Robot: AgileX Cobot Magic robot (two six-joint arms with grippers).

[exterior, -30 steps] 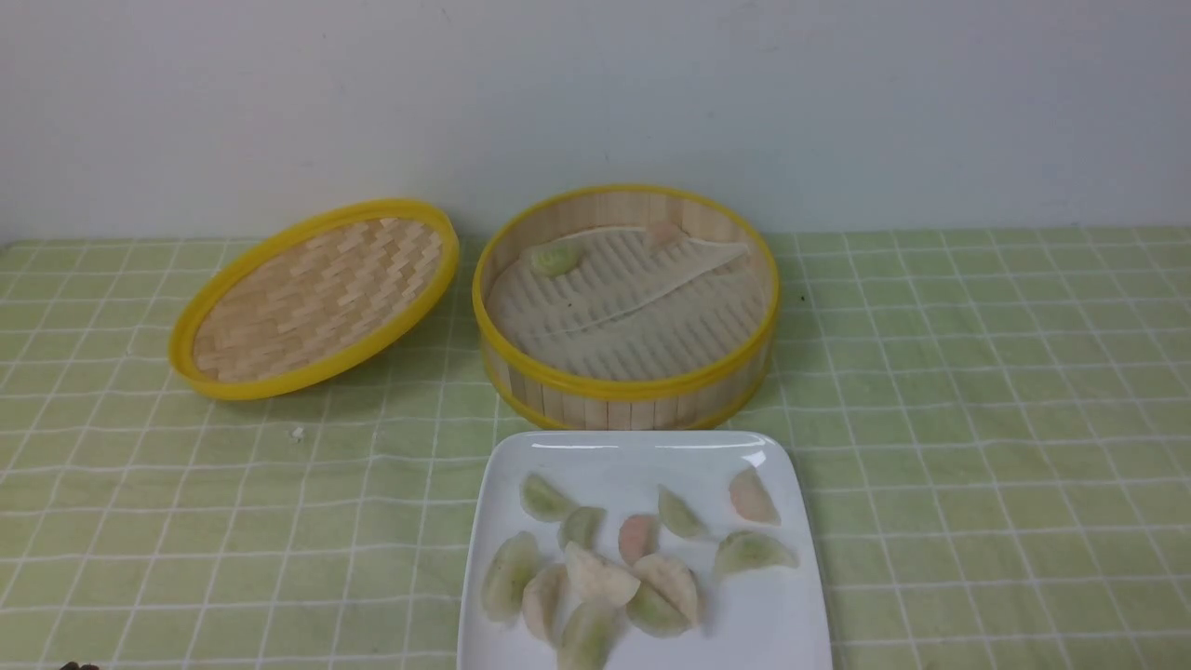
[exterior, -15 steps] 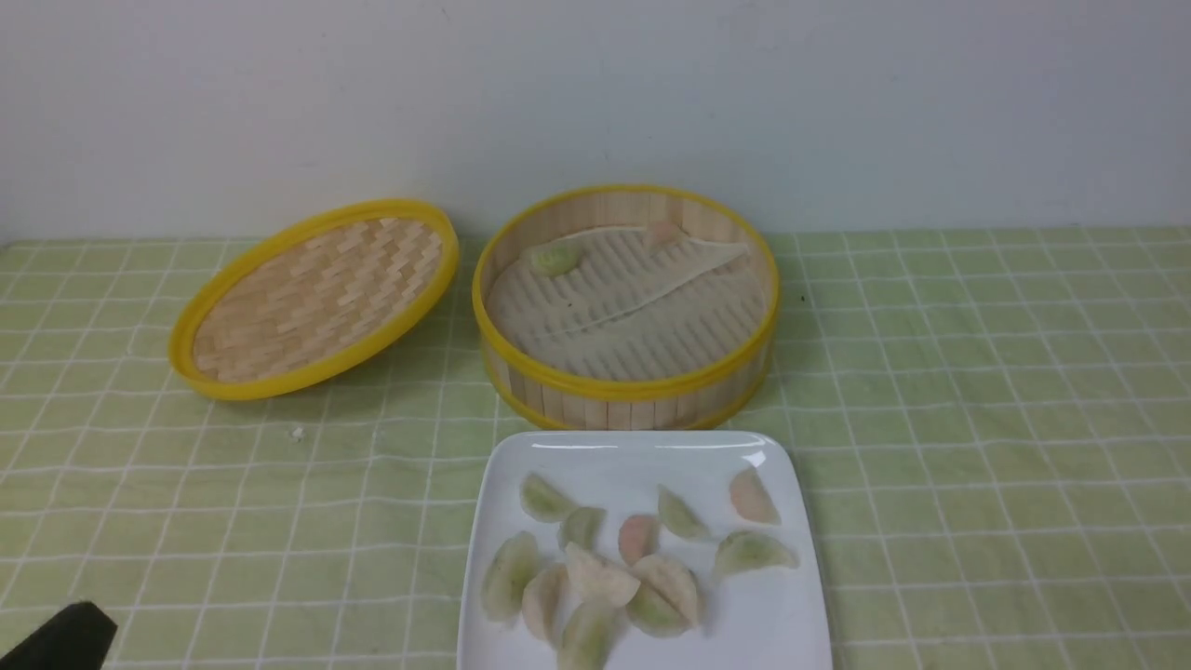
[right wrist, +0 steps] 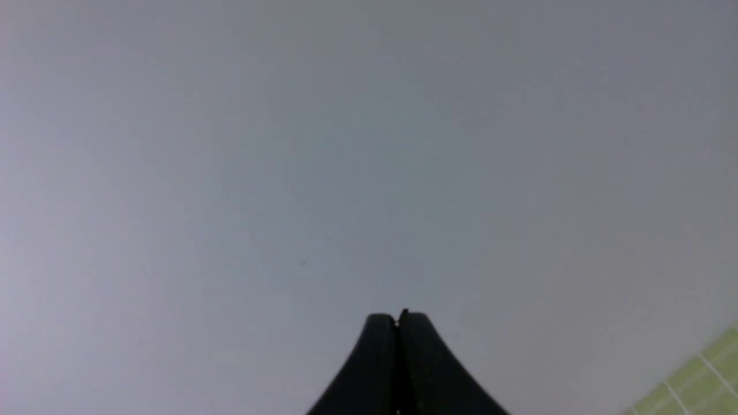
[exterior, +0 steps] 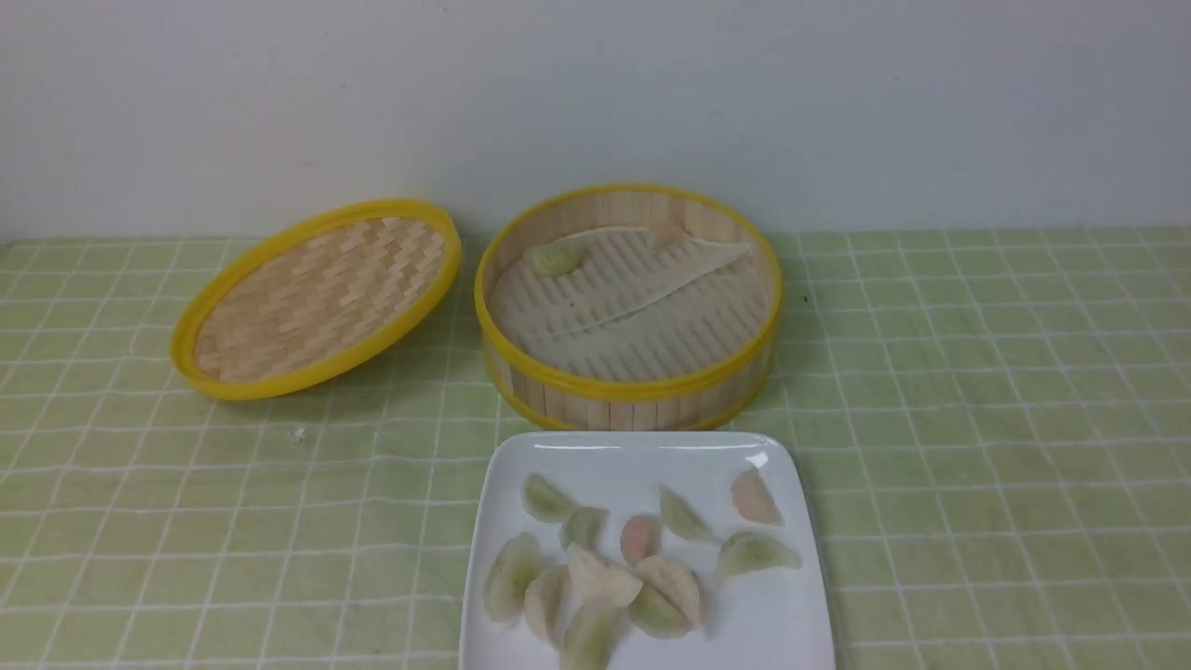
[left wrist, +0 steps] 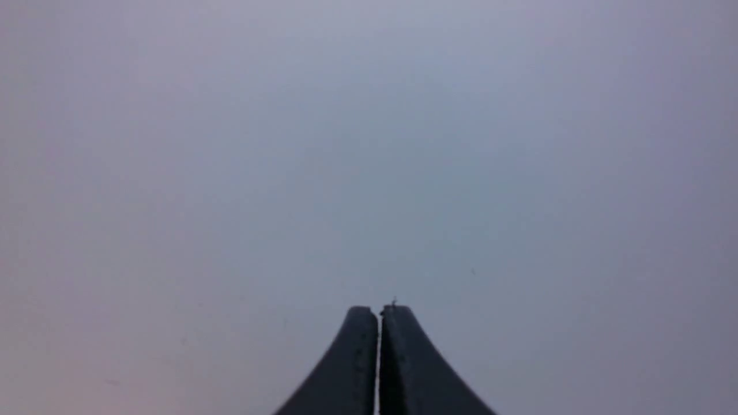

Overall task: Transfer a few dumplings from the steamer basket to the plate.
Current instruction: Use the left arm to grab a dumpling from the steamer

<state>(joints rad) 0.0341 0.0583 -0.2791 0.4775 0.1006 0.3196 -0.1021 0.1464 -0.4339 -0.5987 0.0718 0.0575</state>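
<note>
left gripper [left wrist: 378,311] and right gripper [right wrist: 396,318]: closing fully, holding nothing | dumplings [exterior: 605,577]: crowding the plate [exterior: 763,642] – two lying in the steamer basket [exterior: 628,386] | risk: further additions – piling up, sticking together

The sort of place cannot be told for sure: a bare pale wall [exterior: 595,102] rises behind a desk spread with a green checked cloth [exterior: 977,391]. The cloth, a bamboo steamer basket [exterior: 628,386] and a white plate [exterior: 763,633] of dumplings [exterior: 603,579] suggest a kitchen or dining setting, but no fixtures confirm one.
</note>
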